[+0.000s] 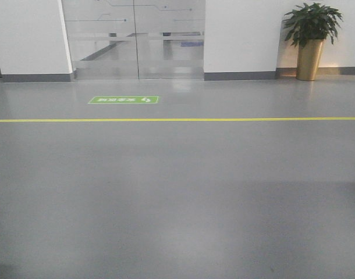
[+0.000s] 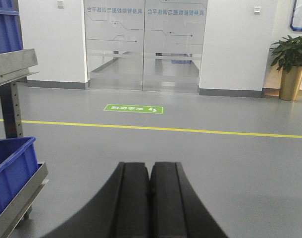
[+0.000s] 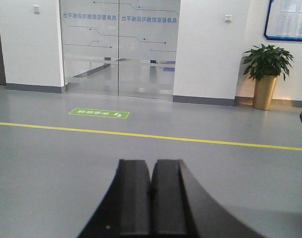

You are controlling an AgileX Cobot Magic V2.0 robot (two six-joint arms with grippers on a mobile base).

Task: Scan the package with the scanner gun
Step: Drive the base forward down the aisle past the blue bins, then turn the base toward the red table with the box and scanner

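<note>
You cannot see the package or the scanner gun in any of the three views. Your left gripper (image 2: 150, 171) is closed on nothing; its two black fingers (image 2: 133, 198) are pressed flat together, and it points out over the grey floor (image 2: 215, 163). Your right gripper (image 3: 151, 171) is closed in the same way and also holds nothing. At the left edge of the left wrist view stands a metal rack (image 2: 12, 64) with blue bins (image 2: 10, 168) on its shelves. Farther out a yellow line (image 1: 177, 120) runs across the floor. Behind it lies a green floor sticker (image 1: 124, 100), then come frosted glass doors (image 1: 137, 40). At the right, by the white wall, stands a potted plant (image 1: 311, 23) in a golden pot.
</note>
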